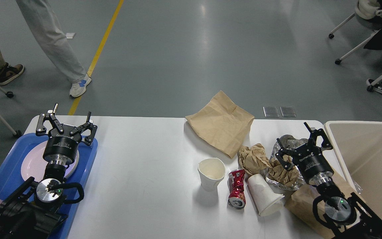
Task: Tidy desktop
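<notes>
Right claw (301, 143) spread over crumpled paper (282, 172), held still | left claw (65, 124) spread above tray (88, 156), idle | bin (370, 159) beside bench (138, 172), handy for trash

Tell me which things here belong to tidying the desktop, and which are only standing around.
Part of the job: desktop, upright paper cup, tipped paper cup, crushed red can, crumpled brown paper, flat paper bag, beige bin, blue tray.

Only standing around: rolling chairs, walking person.
</notes>
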`<act>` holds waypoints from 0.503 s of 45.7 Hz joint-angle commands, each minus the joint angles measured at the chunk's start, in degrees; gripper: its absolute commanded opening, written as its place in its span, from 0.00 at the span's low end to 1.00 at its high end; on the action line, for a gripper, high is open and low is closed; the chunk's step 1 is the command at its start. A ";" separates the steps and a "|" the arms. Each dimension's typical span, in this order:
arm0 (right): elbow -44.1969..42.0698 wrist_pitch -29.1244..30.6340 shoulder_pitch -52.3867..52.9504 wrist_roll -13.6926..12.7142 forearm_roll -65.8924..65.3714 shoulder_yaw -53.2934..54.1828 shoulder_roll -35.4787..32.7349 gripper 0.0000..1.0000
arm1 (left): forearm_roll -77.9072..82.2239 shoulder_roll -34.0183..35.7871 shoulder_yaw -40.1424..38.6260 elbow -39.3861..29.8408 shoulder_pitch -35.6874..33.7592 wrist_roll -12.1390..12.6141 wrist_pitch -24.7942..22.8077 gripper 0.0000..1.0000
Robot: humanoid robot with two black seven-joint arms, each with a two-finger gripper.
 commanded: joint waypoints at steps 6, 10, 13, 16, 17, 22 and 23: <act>0.00 0.00 0.00 0.00 0.00 0.00 0.02 1.00 | 0.00 0.05 0.05 0.00 0.07 -0.04 0.01 0.96; 0.00 0.00 0.00 0.00 0.00 0.00 -0.07 1.00 | 0.00 0.05 0.05 0.00 0.07 -0.04 0.01 0.96; 0.00 -0.09 0.09 0.00 0.00 -0.18 0.02 1.00 | 0.00 0.05 0.05 0.00 0.07 -0.04 0.01 0.96; 0.00 -0.18 0.09 0.00 0.00 -0.09 0.02 1.00 | 0.00 0.05 0.05 0.00 0.07 -0.04 0.01 0.96; -0.09 -0.18 0.09 0.00 0.00 0.09 0.02 1.00 | 0.00 0.05 0.05 0.00 0.07 -0.04 0.01 0.96; -0.09 -0.18 0.09 -0.09 0.00 0.18 -0.51 1.00 | 0.00 0.05 -0.04 0.00 0.07 -0.04 0.01 0.96; -0.09 -0.18 0.00 -0.09 0.00 0.35 -0.60 1.00 | 0.00 0.05 -0.04 0.00 0.07 -0.04 0.01 0.96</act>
